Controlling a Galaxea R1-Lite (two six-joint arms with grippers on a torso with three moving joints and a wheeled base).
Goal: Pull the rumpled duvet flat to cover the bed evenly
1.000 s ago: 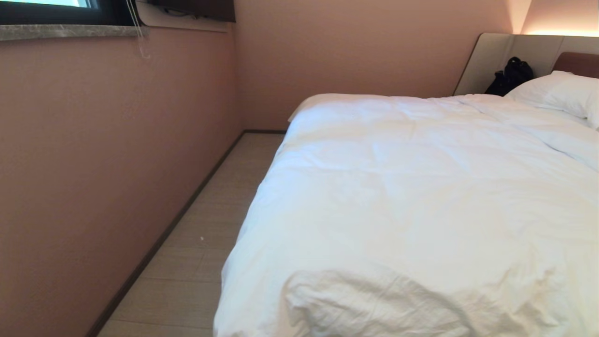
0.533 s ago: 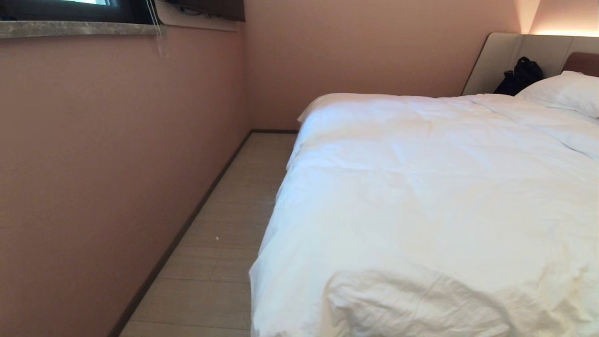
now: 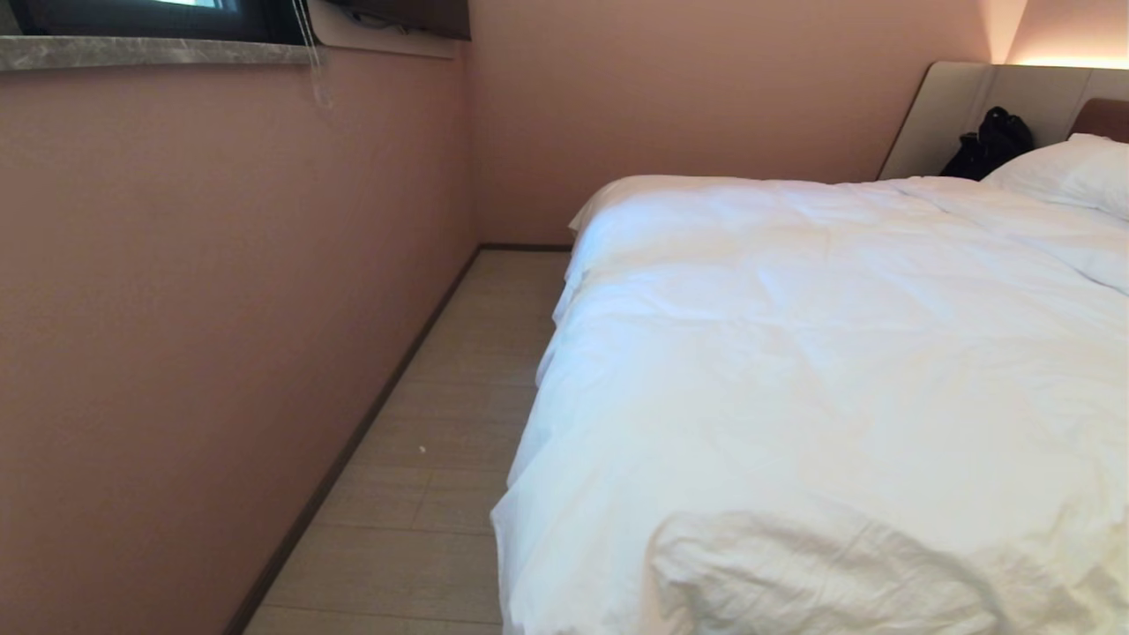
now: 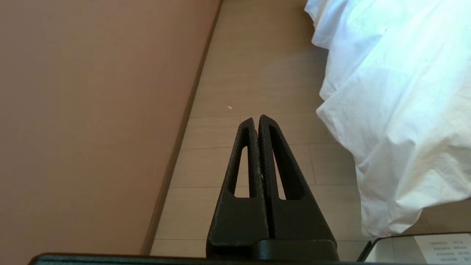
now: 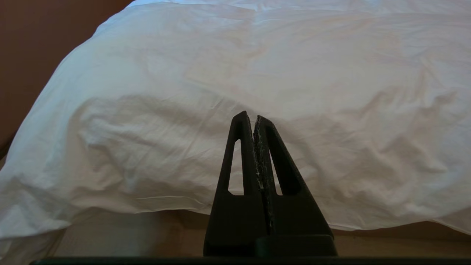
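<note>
The white duvet (image 3: 820,370) lies spread over the bed, creased, with a bunched fold at the near foot corner (image 3: 794,573) and its edge hanging over the left side. The beige headboard (image 3: 988,97) stands at the far right. Neither arm shows in the head view. My left gripper (image 4: 256,118) is shut and empty, over the floor beside the duvet's hanging corner (image 4: 386,147). My right gripper (image 5: 250,116) is shut and empty, pointing at the duvet's foot edge (image 5: 235,92), apart from it.
A pink wall (image 3: 194,335) runs along the left, with a strip of light wood floor (image 3: 441,459) between it and the bed. A white pillow (image 3: 1072,172) and a black bag (image 3: 992,141) sit by the headboard. A window ledge (image 3: 150,51) is high on the left.
The whole head view has shifted rightward in the picture, so the camera has moved left; more wall and floor show. Nothing on the bed has moved.
</note>
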